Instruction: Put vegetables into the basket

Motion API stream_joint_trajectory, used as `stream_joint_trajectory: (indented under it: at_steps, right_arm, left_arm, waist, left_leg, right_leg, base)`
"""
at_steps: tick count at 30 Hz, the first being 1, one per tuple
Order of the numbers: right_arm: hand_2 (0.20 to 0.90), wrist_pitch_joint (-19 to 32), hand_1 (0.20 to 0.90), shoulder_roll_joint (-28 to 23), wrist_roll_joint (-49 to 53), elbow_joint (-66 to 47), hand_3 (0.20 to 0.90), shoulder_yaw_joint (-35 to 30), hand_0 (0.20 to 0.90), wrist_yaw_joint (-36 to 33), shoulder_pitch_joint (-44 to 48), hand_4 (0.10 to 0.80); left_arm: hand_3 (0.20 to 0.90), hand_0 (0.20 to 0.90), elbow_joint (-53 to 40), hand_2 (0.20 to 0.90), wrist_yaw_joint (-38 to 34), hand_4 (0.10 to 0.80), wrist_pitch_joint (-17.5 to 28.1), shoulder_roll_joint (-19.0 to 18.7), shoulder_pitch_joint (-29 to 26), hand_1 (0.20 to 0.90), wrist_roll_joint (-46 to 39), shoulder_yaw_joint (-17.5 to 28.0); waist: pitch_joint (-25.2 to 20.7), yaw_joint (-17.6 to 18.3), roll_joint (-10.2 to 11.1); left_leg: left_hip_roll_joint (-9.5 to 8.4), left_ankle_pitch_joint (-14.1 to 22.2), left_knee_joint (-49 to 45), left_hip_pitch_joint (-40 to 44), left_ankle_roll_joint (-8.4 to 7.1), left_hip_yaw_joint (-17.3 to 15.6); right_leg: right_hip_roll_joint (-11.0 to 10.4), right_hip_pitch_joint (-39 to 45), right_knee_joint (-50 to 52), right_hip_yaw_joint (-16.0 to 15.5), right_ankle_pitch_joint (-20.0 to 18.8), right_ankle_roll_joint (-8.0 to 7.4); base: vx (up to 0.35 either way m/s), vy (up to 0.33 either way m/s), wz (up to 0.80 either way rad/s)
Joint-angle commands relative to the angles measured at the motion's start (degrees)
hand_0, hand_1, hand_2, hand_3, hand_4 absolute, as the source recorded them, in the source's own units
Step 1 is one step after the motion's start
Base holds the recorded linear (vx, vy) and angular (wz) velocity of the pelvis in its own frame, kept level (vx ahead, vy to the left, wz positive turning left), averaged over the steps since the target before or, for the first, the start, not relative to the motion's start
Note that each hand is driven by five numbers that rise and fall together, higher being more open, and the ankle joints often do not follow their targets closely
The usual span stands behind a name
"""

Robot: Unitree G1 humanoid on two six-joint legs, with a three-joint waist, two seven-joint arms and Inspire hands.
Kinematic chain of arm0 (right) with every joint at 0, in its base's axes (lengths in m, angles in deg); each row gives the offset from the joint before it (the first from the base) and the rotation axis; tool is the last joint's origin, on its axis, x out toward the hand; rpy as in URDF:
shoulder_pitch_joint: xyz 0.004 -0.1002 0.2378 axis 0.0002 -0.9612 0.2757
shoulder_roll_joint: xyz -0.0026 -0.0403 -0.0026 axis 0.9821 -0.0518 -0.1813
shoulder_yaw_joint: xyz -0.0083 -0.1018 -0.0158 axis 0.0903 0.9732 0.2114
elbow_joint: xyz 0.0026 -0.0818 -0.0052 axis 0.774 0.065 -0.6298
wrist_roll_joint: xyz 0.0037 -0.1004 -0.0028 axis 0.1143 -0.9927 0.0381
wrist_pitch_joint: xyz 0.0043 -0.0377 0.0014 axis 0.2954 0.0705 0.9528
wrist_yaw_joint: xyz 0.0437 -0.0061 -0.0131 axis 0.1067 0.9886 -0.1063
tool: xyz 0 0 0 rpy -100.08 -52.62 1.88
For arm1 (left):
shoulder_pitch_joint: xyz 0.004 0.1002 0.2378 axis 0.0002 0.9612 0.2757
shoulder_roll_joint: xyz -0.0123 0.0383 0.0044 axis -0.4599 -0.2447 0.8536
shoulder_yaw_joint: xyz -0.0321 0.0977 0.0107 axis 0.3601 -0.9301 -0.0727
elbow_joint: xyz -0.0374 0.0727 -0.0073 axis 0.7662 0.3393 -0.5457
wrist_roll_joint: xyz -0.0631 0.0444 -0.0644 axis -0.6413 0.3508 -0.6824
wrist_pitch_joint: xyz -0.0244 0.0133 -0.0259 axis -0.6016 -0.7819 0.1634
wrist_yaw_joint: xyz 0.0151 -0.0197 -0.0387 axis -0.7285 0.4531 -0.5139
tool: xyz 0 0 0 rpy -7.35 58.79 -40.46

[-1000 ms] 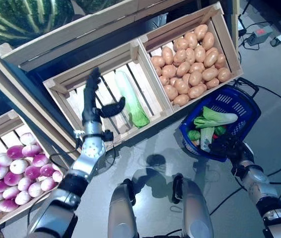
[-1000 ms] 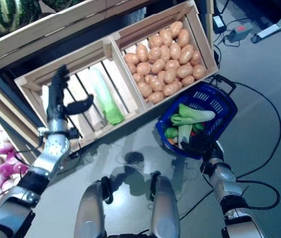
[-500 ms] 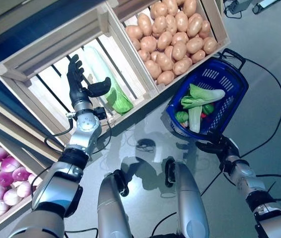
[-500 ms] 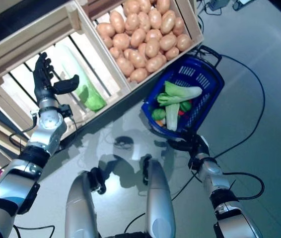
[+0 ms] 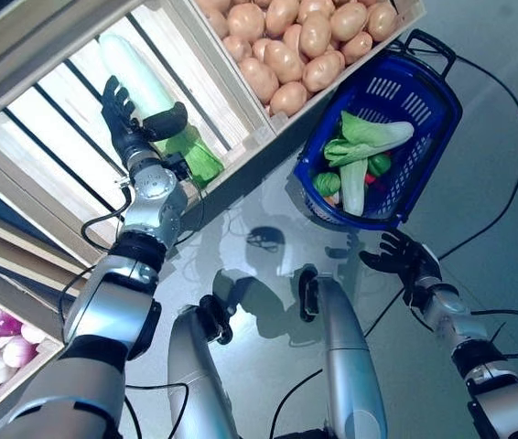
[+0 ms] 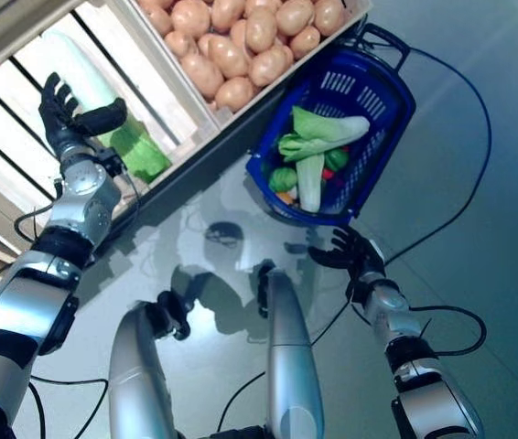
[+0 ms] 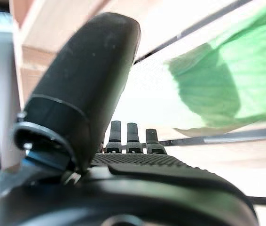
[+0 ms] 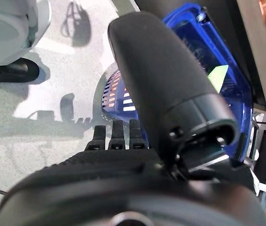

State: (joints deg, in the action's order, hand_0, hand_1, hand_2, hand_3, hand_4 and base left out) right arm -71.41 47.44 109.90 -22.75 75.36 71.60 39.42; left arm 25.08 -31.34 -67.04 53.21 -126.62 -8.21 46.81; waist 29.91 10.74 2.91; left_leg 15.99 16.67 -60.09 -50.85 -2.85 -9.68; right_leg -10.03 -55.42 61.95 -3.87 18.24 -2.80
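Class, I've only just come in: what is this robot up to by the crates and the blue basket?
The robot is gathering vegetables into the blue basket on the floor, which already holds leafy greens and a few other vegetables. Its left hand is open inside a wooden crate, reaching at the long green vegetable there, not yet gripping it. Its right hand hangs open just short of the basket, holding nothing. The next crate is full of potatoes.

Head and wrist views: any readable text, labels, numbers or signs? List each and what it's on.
None readable in any view.
Slatted wooden crates: no print visible.
Blue plastic basket: no label or tag visible.
Long pale-green vegetable beside the left hand: no sticker visible.
Right hand: no markings visible.
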Motion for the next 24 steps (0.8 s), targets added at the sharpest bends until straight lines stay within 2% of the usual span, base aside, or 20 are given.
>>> stream_joint_trajectory:
  at_steps: [1, 4, 10, 17, 21, 22, 23, 24]
  right_arm:
    - [0.900, 5.60, 0.900, -2.83, 3.90, -1.13, 0.900, -0.06, 0.900, -0.74, 2.07, 0.800]
    - [0.900, 5.83, 0.900, -3.22, 4.25, -0.99, 0.900, -0.15, 0.900, -0.61, 2.36, 0.800]
    - [0.900, 6.42, 0.900, -2.62, 5.20, 0.34, 0.900, -0.51, 0.900, -0.54, 3.10, 0.800]
    - [0.900, 5.28, 0.900, -2.29, 5.40, 0.08, 0.900, -0.07, 0.900, -1.42, 4.41, 0.800]
    - [0.900, 5.23, 0.900, -2.64, 5.32, 0.21, 0.900, -0.61, 0.900, -1.09, 4.30, 0.800]
    - [0.900, 5.27, 0.900, -2.71, 5.22, 0.27, 0.900, -0.74, 0.900, -0.90, 4.20, 0.800]
    - [0.900, 5.37, 0.900, -2.74, 5.05, 0.33, 0.900, -0.88, 0.900, -0.76, 4.01, 0.800]
    - [0.900, 5.47, 0.900, -2.72, 4.95, 0.31, 0.900, -0.96, 0.900, -0.77, 3.89, 0.800]
  left_arm:
    - [0.900, 0.900, 1.55, 0.900, 1.91, 0.800, 0.29, -1.59, -7.24, 0.900, -0.89, -2.03]
    - [0.900, 0.900, 3.41, 0.900, 3.65, 0.800, -0.04, -1.60, -7.80, 0.900, -1.55, -2.38]
    - [0.900, 0.900, 7.64, 0.900, 3.40, 0.800, -5.03, -0.85, -7.58, 0.900, -1.51, -3.08]
    - [0.900, 0.900, 11.22, 0.900, 10.27, 0.800, -12.16, -0.30, -6.63, 0.900, -1.17, -4.42]
    - [0.900, 0.900, 11.03, 0.900, 16.30, 0.800, -12.00, -0.93, -4.99, 0.900, -2.15, -5.63]
    - [0.432, 0.432, 10.58, 0.432, 16.54, 0.488, -11.33, -1.05, -4.66, 0.432, -2.48, -5.68]
    - [0.300, 0.300, 9.95, 0.300, 17.22, 0.400, -10.84, -1.24, -4.23, 0.300, -2.86, -5.66]
    - [0.300, 0.300, 9.46, 0.300, 17.76, 0.400, -10.65, -1.36, -3.97, 0.300, -3.11, -5.63]
  waist:
    - [-0.12, 1.12, 1.00]
    - [-0.12, 1.32, 1.06]
    - [-0.12, 1.39, 1.02]
    - [-0.12, 1.20, 0.86]
    - [-0.12, 1.11, 0.56]
    - [-0.12, 1.07, 0.51]
    - [-0.12, 1.01, 0.44]
    - [-0.12, 0.96, 0.39]
  left_leg:
    - [-1.41, 5.52, -1.64, 0.39, 1.92, 0.33]
    - [-1.39, 5.59, -2.15, -0.72, 1.97, 0.48]
    - [-1.39, 5.75, -2.86, -2.39, 2.12, 0.50]
    - [-1.51, 5.36, -2.37, -2.72, 2.12, 0.34]
    - [-1.48, 4.95, -1.26, -1.86, 2.06, 0.06]
    - [-1.47, 4.87, -0.99, -1.61, 2.05, 0.01]
    - [-1.46, 4.82, -0.79, -1.32, 2.01, -0.02]
    - [-1.44, 4.80, -0.71, -1.16, 1.99, -0.05]
  right_leg:
    - [-0.70, 3.40, -3.88, 1.13, -2.97, -0.01]
    - [-0.41, 2.35, -3.46, 1.21, -2.91, 0.09]
    - [-0.09, 0.69, -2.69, 0.82, -2.72, 0.12]
    - [-0.02, 0.35, -3.00, 0.57, -2.90, 0.08]
    - [0.00, 1.01, -3.61, 0.39, -3.00, -0.01]
    - [0.01, 1.23, -3.77, 0.36, -3.02, 0.00]
    - [0.00, 1.49, -3.93, 0.31, -3.03, -0.02]
    - [-0.02, 1.65, -4.02, 0.27, -3.04, -0.03]
  base:
    - [0.000, 0.000, 0.00]
    - [-0.011, -0.005, -0.01]
    - [-0.012, -0.003, -0.01]
    - [0.000, 0.000, 0.00]
    - [0.000, 0.000, 0.00]
    - [0.000, 0.000, 0.00]
    - [0.000, 0.000, 0.00]
    - [0.000, 0.000, 0.00]
